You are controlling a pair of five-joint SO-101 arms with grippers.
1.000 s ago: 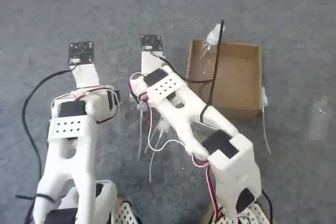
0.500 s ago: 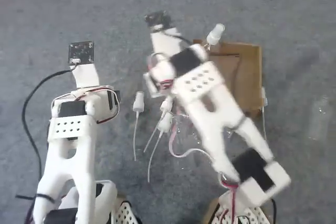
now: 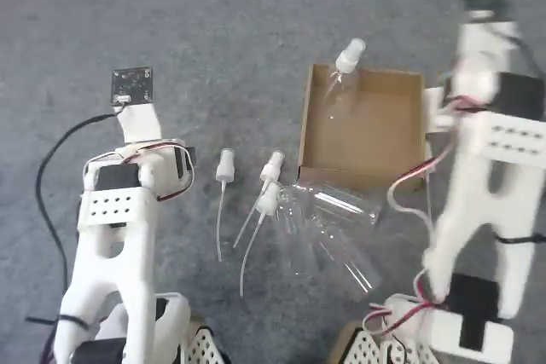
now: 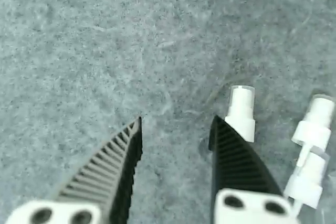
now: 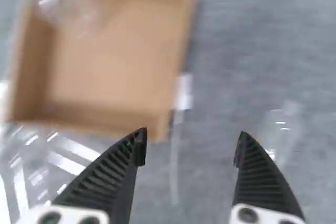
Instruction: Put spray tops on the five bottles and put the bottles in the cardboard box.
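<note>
Bottles (image 3: 328, 210): clear, lying on carpet (image 3: 171, 31) just in front of cardboard box (image 3: 384, 138). One capped bottle (image 3: 341, 83) leans in its far corner. Three spray tops (image 3: 224, 168) lie loose nr the bottles.

L wrist view: left gripper (image 4: 176, 135) spread, one spray top (image 4: 241, 111) just beside a finger.

R wrist view: right gripper (image 5: 189, 145) spread, over carpet beside cardboard box (image 5: 105, 66).

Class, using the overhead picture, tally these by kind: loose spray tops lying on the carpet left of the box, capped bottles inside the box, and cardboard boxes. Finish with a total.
loose spray tops: 3
capped bottle in the box: 1
cardboard box: 1
Total: 5
</note>
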